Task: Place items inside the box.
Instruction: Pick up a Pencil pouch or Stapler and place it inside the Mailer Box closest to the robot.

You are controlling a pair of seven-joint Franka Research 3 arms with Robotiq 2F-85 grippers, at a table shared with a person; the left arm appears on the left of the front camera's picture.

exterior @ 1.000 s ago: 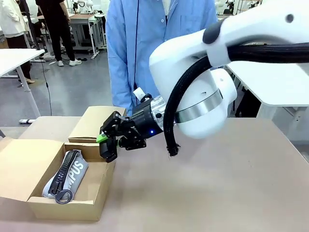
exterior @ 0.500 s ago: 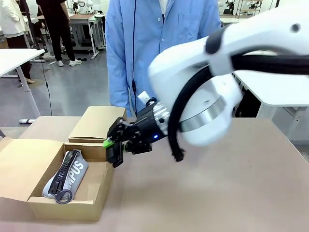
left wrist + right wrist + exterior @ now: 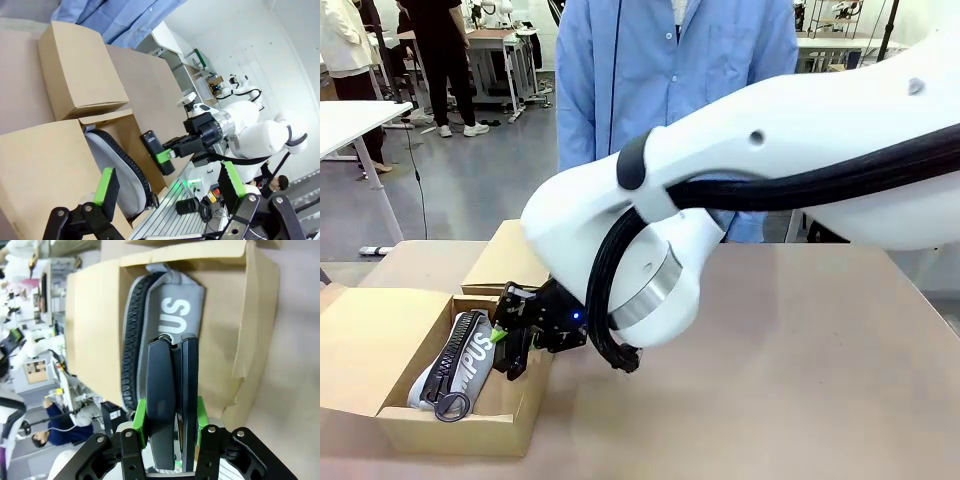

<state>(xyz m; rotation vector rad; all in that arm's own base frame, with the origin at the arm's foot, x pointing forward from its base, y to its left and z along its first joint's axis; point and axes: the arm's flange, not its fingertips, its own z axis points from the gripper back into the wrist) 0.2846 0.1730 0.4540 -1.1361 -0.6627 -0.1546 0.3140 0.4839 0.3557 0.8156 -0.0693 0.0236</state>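
One black stapler [image 3: 161, 390] is clamped between the green pads of the right gripper [image 3: 170, 415], low over the open cardboard box [image 3: 470, 432] at the front view's lower left, just above the grey pouch [image 3: 470, 357] lying inside. The left gripper [image 3: 170, 182] has its jaws spread and holds nothing.

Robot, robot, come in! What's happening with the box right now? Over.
Right gripper shut on black stapler, over the box. Left gripper open, empty. Grey pouch already in box, right under stapler.
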